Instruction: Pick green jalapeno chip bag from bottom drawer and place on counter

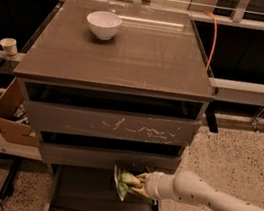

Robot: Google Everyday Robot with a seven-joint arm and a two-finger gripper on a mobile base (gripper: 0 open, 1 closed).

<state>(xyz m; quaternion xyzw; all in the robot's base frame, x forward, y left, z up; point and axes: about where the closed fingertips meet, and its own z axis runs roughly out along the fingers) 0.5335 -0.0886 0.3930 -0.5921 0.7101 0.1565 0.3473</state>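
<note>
The green jalapeno chip bag [125,182] is crinkled and shiny, and it hangs above the dark floor of the open bottom drawer [82,198], just under the middle drawer front. My gripper [138,184] comes in from the right on a pale arm and is shut on the bag's right side, holding it lifted. The counter [131,51] is the glossy grey-brown slab on top of the cabinet, above and behind the gripper.
A white bowl [103,24] stands at the counter's back left. The scratched upper drawer front [108,123] and middle drawer front [107,158] are behind the bag. A cardboard box [8,118] sits left of the cabinet. An orange cable [214,36] hangs at the right. A pale ledge [253,92] juts out at the right.
</note>
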